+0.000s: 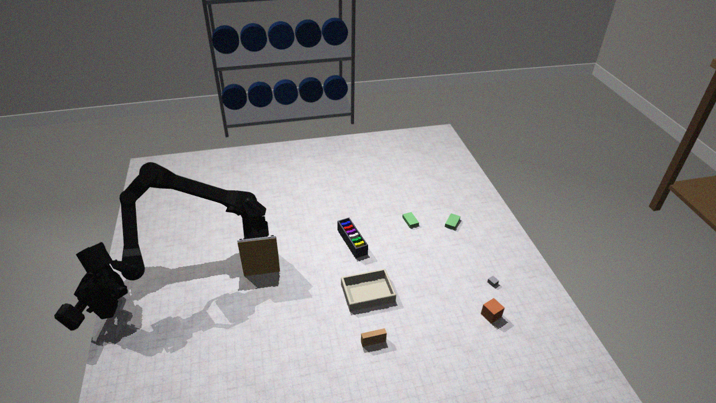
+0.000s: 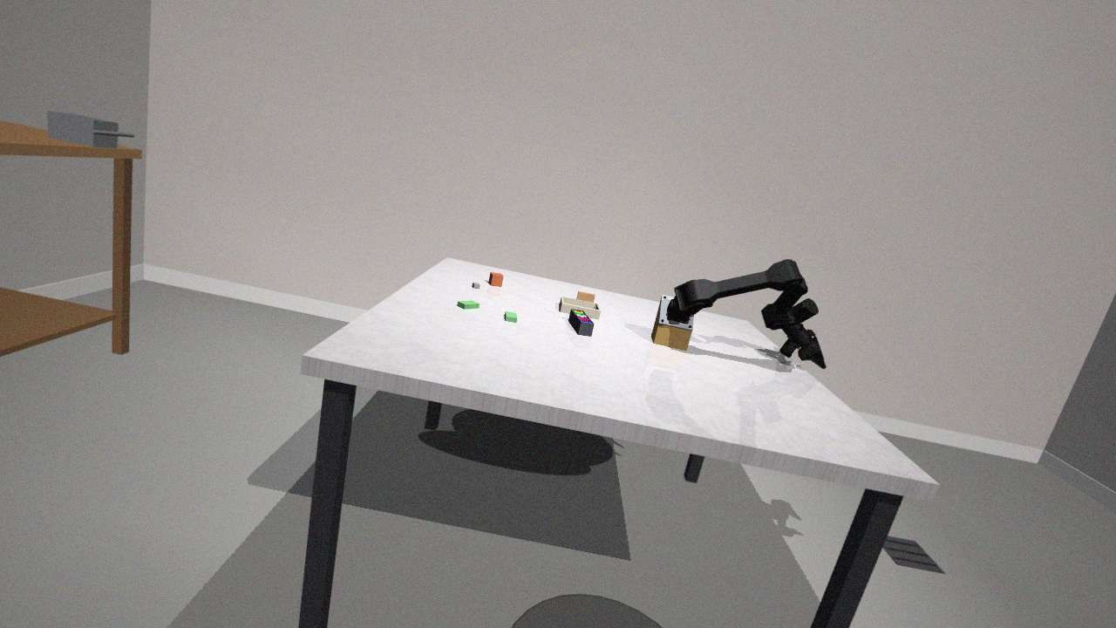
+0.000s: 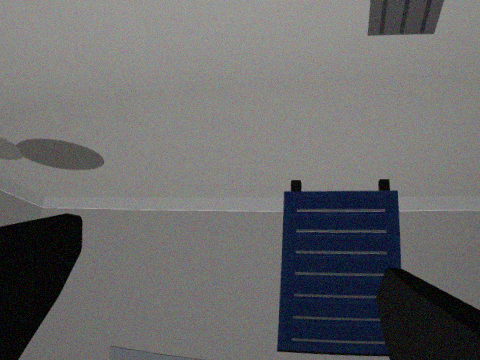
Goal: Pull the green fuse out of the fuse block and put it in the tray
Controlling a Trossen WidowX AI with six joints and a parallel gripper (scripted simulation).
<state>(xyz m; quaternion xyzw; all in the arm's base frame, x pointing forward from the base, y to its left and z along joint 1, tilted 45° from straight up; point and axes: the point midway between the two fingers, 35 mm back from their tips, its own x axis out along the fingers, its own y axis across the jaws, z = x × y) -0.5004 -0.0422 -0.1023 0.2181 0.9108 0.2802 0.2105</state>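
The green fuse (image 1: 356, 239) stands in the dark fuse block (image 1: 361, 252) (image 2: 584, 330), in a row with blue, red, purple, white and yellow fuses. It is between the white and yellow ones. The beige tray (image 1: 372, 303) (image 2: 593, 313) is empty and stands beside the block, near its yellow end. My gripper (image 3: 233, 261) is open, with its fingers wide apart and nothing between them. It is folded back on the far side of the arm's base from the block and tray, well away from both. The wrist view shows neither of them.
The arm's base stands on a brown box (image 1: 260, 256) (image 2: 671, 336). A tan block (image 1: 373, 338) lies beside the tray. Two light green blocks (image 1: 410, 219) (image 1: 453, 220), an orange cube (image 1: 492, 310) (image 2: 496, 279) and a small grey block (image 1: 493, 281) lie farther from the arm.
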